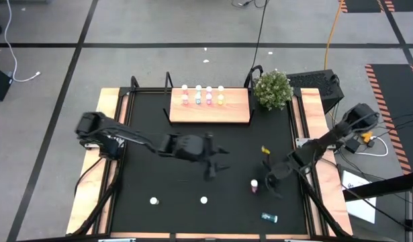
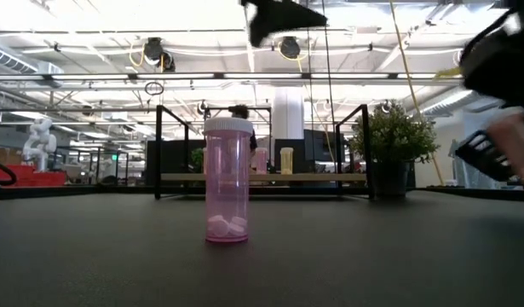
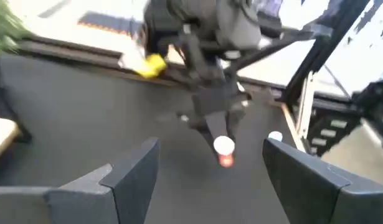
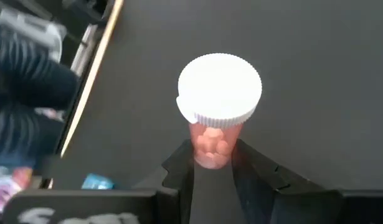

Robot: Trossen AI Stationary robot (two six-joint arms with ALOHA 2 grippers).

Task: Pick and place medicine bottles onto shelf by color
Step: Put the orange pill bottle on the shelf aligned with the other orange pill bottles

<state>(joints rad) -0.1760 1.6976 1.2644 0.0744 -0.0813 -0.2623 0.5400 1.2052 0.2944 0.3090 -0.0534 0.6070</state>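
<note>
A pink medicine bottle (image 4: 211, 134) with a white cap (image 4: 220, 89) stands upright between the fingers of my right gripper (image 4: 211, 163), which is shut on it at the mat's right side (image 1: 263, 180). My left gripper (image 3: 210, 177) hangs open above the middle of the mat (image 1: 216, 161), pointing toward the right gripper, with nothing between its fingers. The shelf (image 1: 209, 113), a light wooden board at the far edge, carries a row of several small bottles (image 1: 203, 95) standing on their bases. My right gripper pinches the pink bottle's lower body (image 4: 210, 155) between its two fingers, one on each side. The fingers come from the table's right side, slanting down. The bottle is upright, cap up. I cannot tell whether its base rests on the mat.
Loose on the black mat: a teal bottle lying near the front right (image 1: 269, 216), and two upright white-capped bottles near the front (image 1: 153, 200) (image 1: 204, 199); the latter is pink (image 2: 227, 181). A potted plant (image 1: 273, 89) stands beside the shelf.
</note>
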